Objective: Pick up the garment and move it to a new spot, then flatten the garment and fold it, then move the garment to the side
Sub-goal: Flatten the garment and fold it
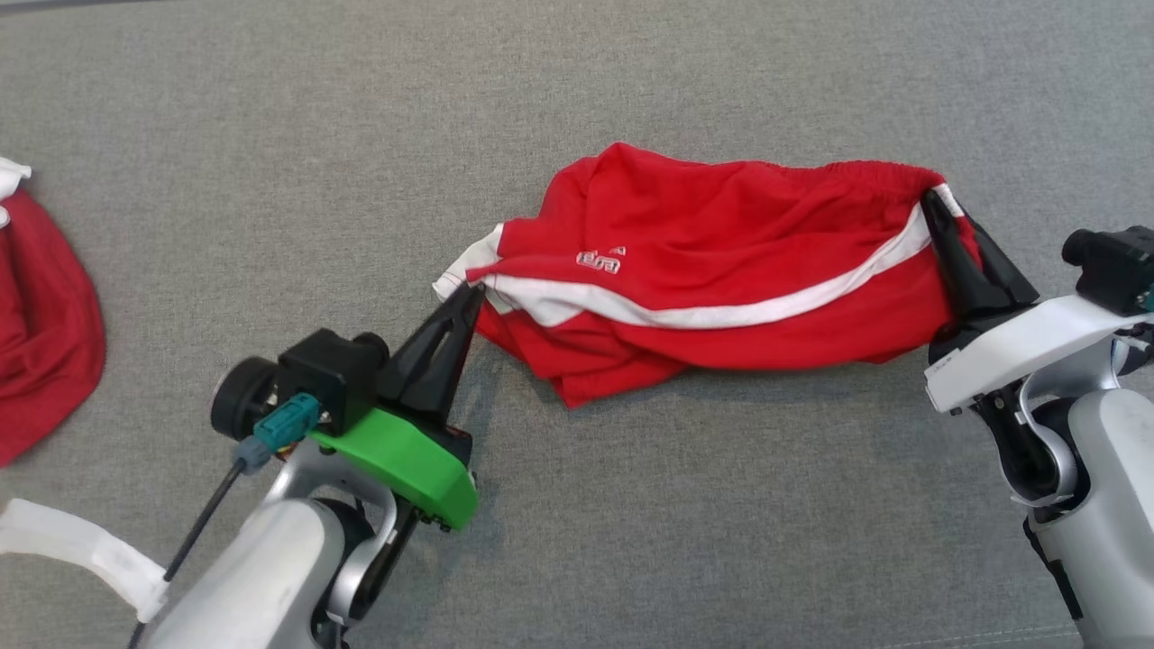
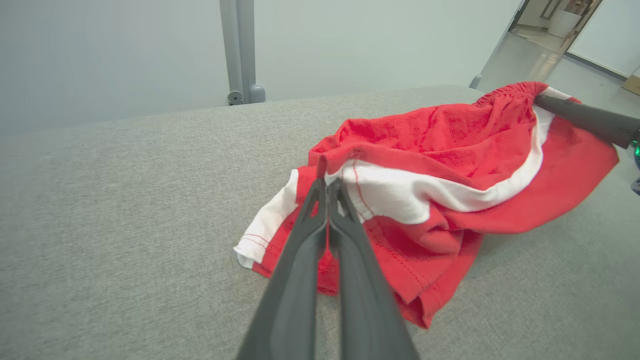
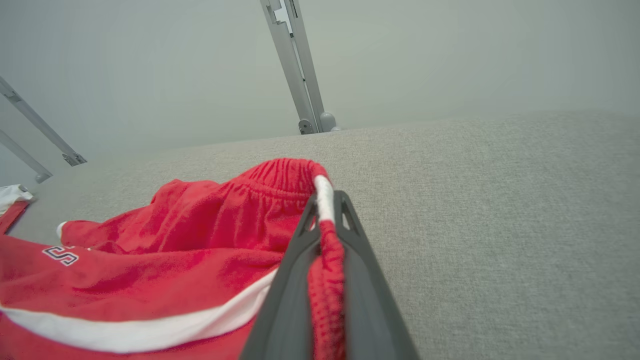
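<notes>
A grey fabric counter [image 1: 270, 135] spreads wide under a pale wall, with a metal post [image 2: 240, 50] standing at its far edge. Mid-counter lie the red shorts [image 1: 721, 261], white-striped and rumpled, strung between two grips. A second red garment [image 1: 41, 315] sits well apart at the left edge. The left hand [image 1: 471, 297] is clenched on a leg hem and the right hand [image 1: 933, 203] on the elastic waistband. They hold opposite ends, likely so the cloth can be lifted and drawn flat.

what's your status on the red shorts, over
Left gripper shut on leg hem of red fabric shorts with white stripe, right gripper shut on waistband. Shorts bunched, not flat. Second red garment far left, apart.
</notes>
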Available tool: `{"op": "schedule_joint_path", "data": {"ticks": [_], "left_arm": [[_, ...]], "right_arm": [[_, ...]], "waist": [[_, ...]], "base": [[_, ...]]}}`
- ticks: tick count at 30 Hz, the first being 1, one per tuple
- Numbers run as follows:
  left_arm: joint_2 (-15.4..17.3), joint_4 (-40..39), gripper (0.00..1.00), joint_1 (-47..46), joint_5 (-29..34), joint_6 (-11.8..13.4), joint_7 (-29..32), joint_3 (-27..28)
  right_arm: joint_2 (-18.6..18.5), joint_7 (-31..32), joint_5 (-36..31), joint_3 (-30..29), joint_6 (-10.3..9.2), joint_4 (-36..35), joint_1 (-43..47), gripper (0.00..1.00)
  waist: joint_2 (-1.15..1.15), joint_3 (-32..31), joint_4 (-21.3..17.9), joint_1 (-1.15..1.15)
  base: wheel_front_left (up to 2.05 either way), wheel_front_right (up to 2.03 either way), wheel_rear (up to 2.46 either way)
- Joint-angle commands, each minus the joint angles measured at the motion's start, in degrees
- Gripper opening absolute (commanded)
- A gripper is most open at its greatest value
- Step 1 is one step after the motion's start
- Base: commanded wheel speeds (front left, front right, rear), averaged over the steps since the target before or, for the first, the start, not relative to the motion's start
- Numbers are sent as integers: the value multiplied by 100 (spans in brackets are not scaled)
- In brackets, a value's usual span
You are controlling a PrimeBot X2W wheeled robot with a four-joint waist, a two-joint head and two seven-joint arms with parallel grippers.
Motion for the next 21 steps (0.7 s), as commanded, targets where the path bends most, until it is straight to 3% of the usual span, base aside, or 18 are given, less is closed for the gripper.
{"op": "schedule_joint_path", "data": {"ticks": [1,11,21], "left_arm": [[121,-171,0,-169,108,68,40,79],[465,-1093,0,-1110,557,266,221,477],[354,-1384,0,-2221,840,460,65,886]], "right_arm": [[28,25,115,-92,-8,-201,55,0],[461,145,820,-675,-6,-1486,-452,0],[565,348,707,-855,-4,-2282,-1312,0]], "waist": [[0,-88,-8,0],[0,-407,18,0],[0,-697,73,0]], "base": [[0,0,0],[0,0,0],[0,0,0]]}}
